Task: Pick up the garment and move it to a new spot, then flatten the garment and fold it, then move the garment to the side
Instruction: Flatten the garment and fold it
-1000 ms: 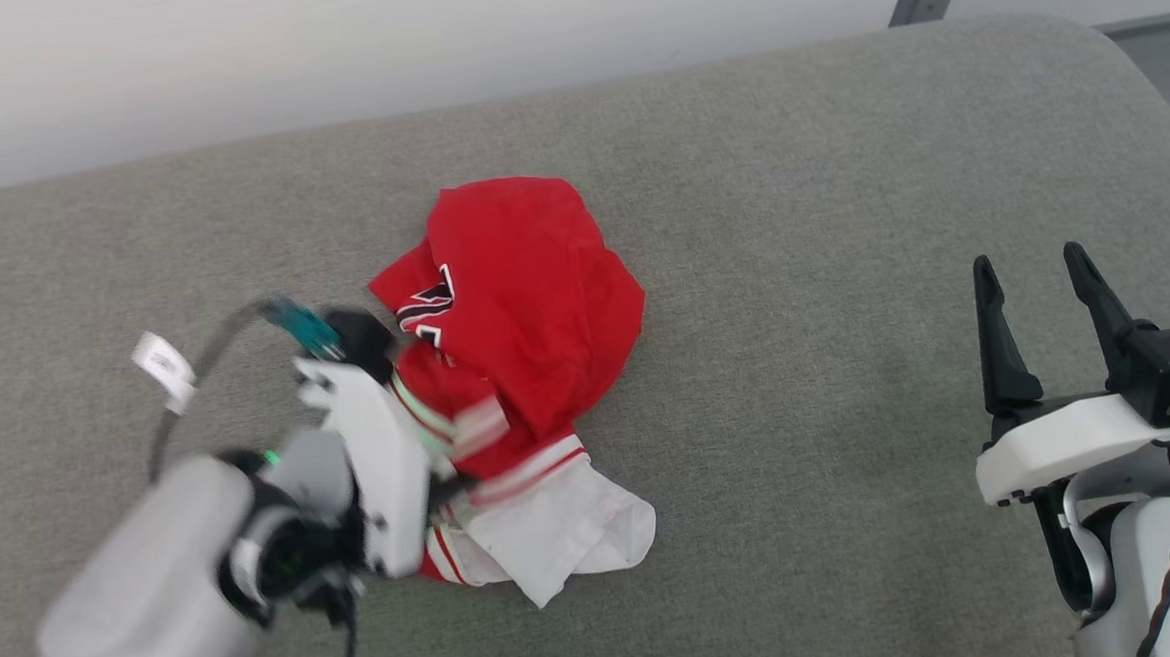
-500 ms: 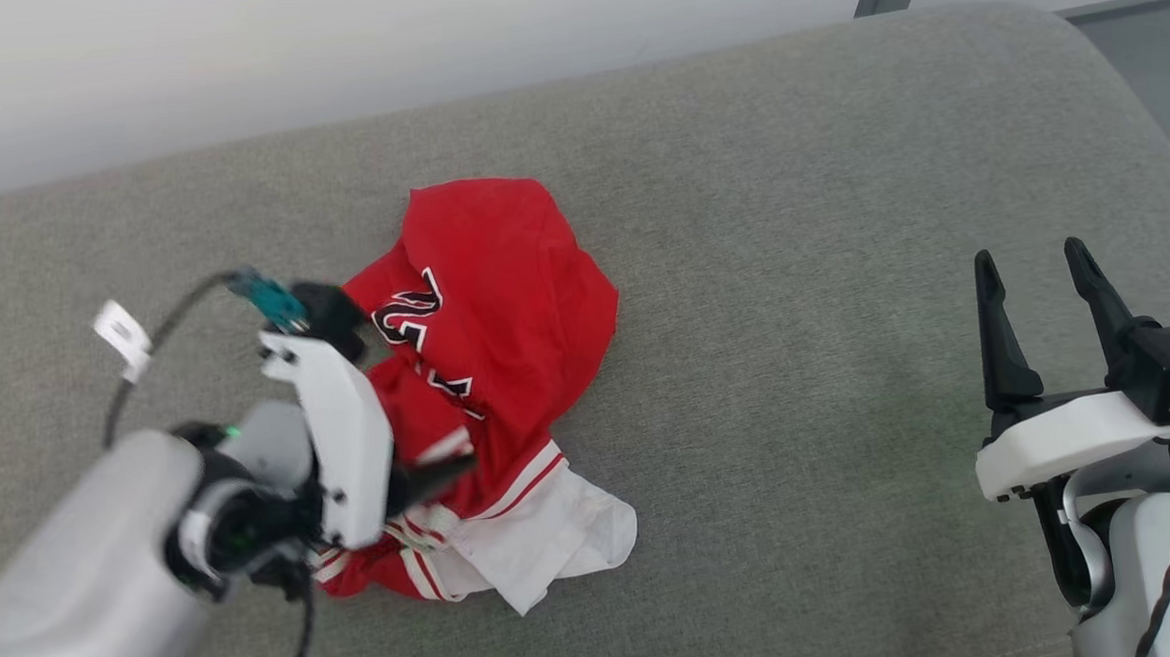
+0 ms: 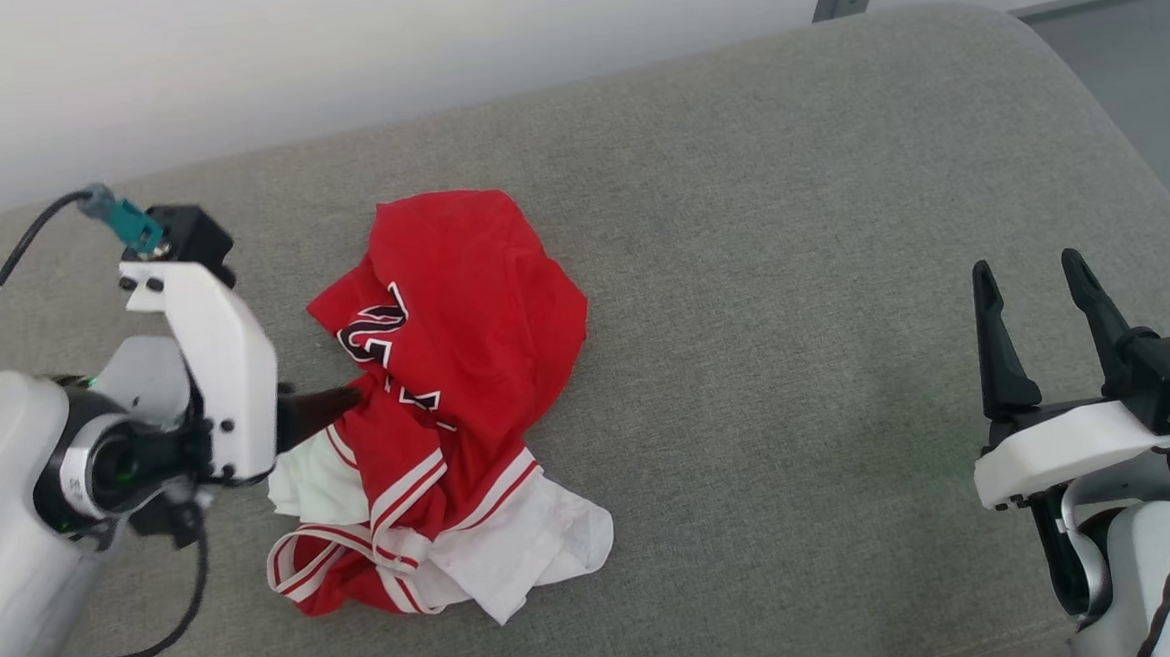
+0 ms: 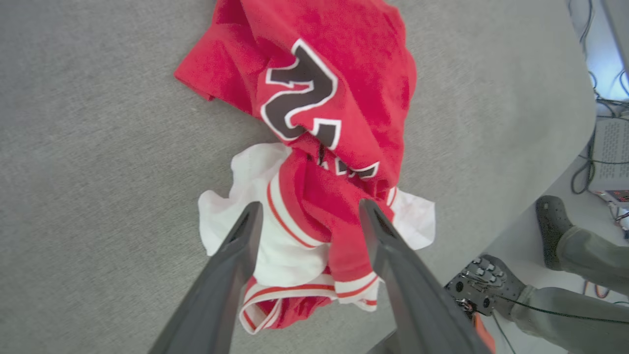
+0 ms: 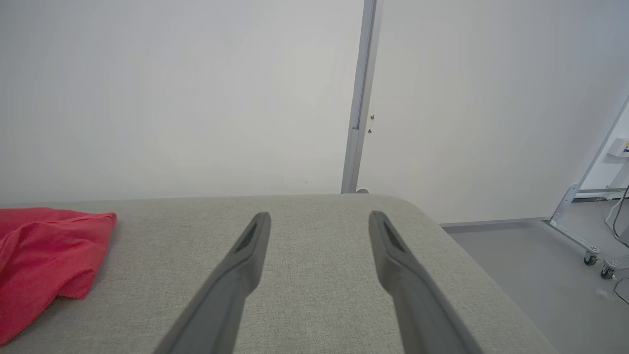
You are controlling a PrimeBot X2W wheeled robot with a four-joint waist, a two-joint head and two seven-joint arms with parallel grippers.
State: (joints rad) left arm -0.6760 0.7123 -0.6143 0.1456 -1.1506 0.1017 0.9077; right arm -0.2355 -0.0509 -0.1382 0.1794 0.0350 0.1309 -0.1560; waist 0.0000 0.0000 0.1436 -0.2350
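Head view shows the broad grey fabric-covered cushion (image 3: 789,208) with the small red jersey shirt (image 3: 464,305), white-sleeved, crumpled left of centre; nothing here serves as a container. Left gripper (image 4: 309,206) hangs spread wide over its striped trim (image 4: 295,231), holding nothing; right gripper (image 3: 1027,263) stands wide and empty, well apart. Pinching several bunched layers would likely drag the heap rather than flatten it

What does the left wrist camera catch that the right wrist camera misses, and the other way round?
Left wrist view, not the right: a black number, a white sleeve, a person's shoe. Right wrist view, not the left: a white wall, a grey post, a wheeled stand. Both: the red garment on the grey cushion, beyond the open left hand or right hand.
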